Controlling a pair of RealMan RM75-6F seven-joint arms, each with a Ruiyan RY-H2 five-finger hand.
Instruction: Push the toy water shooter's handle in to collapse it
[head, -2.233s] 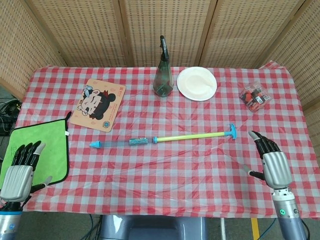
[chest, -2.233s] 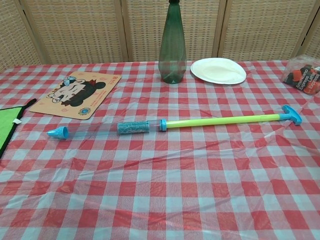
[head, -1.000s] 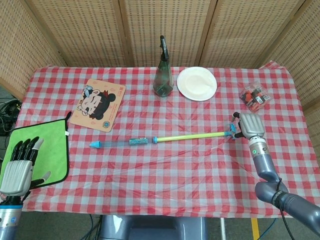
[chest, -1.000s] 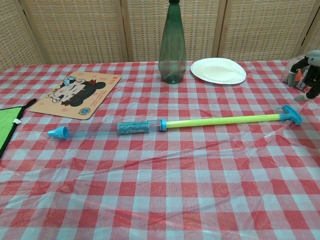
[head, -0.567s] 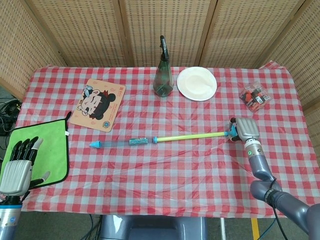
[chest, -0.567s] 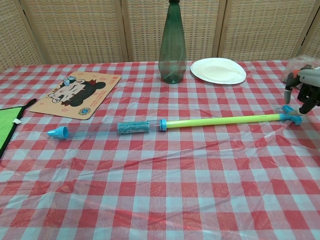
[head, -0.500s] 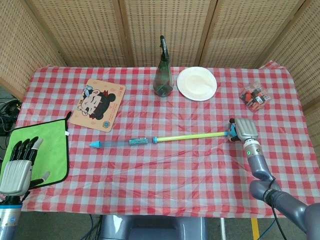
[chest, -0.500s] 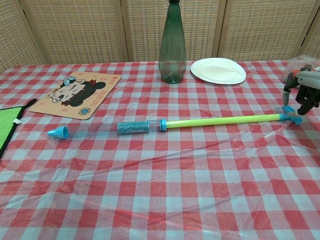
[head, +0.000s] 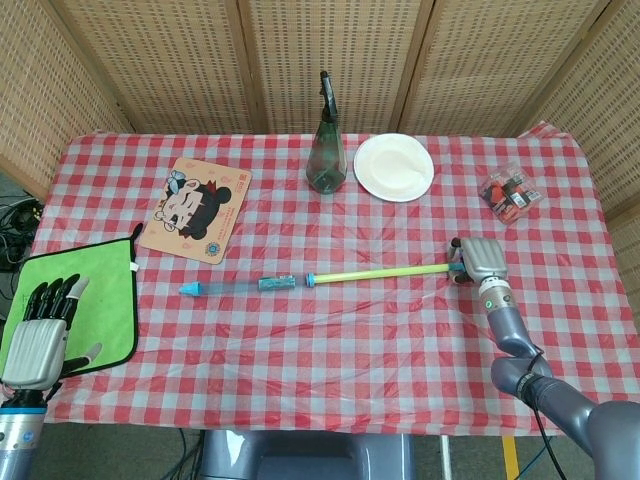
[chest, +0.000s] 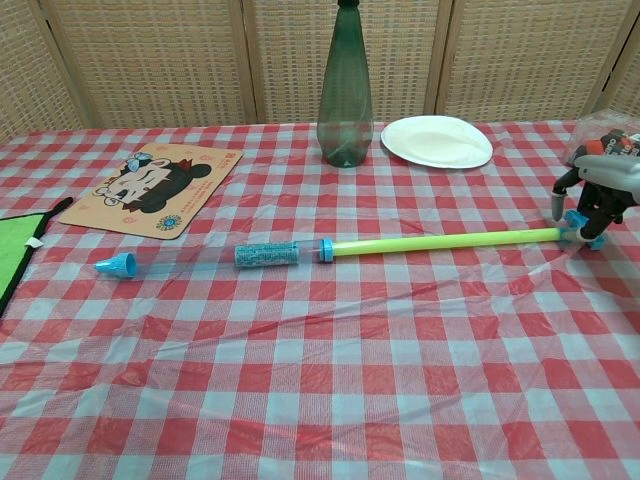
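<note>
The toy water shooter (head: 375, 271) lies across the middle of the table, pulled out long. Its blue nozzle (chest: 117, 265) points left and its yellow rod (chest: 440, 241) runs right to the blue T-handle (chest: 578, 228). My right hand (chest: 598, 180) sits over that handle, fingers curled down on both sides of it; in the head view the right hand (head: 480, 258) hides most of the handle. My left hand (head: 38, 335) hovers over the green cloth (head: 80, 300) at the front left, fingers apart, holding nothing. The chest view does not show it.
A green bottle (head: 326, 150) and a white plate (head: 393, 167) stand at the back centre. A cartoon mat (head: 195, 208) lies back left. A clear pack of small items (head: 510, 193) sits just behind my right hand. Wicker screens wall the table.
My right hand came down from over the table's front right to the handle, then lowered its fingers around it. The handle has not moved. My left hand has barely moved.
</note>
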